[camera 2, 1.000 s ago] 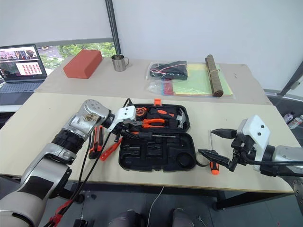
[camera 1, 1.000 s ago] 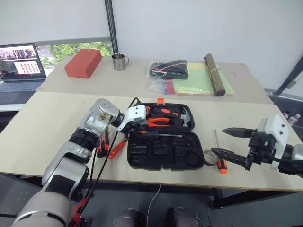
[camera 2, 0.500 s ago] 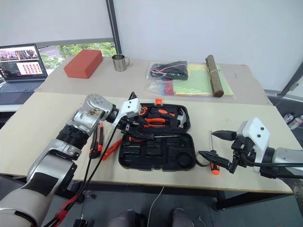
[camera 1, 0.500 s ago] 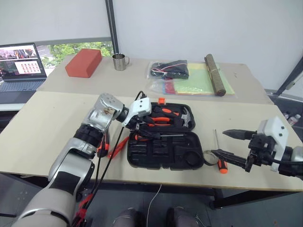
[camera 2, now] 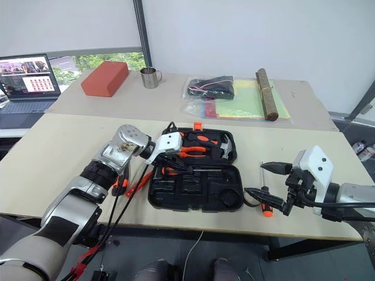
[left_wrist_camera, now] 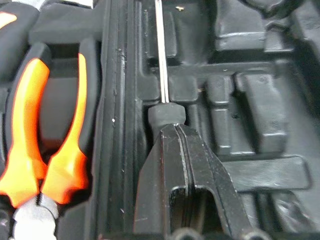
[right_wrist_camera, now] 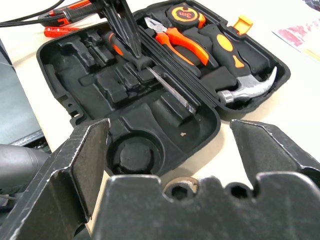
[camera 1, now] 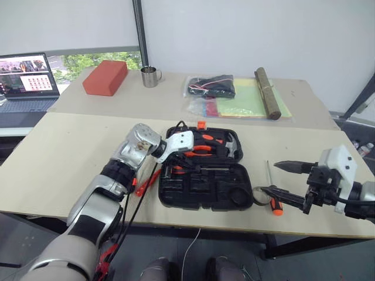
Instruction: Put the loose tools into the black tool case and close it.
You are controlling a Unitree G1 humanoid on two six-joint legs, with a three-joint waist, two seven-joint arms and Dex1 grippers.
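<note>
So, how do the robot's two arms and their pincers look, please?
Left arm: silver-grey shells, black ribbed band, black cables alongside, white wrist block. Left pincer has two black tapering fingers. Right pincer has long black pointed fingers on a white wrist housing.

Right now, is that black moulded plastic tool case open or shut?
Open. The black moulded plastic tool case lies with both halves flat on the table, its shaped recesses facing up and orange-handled pliers visible inside.

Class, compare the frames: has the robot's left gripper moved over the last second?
Yes. The left gripper has shifted toward the robot's right, further over the black tool case, with its fingers shut above the screwdriver lying in the case.
</note>
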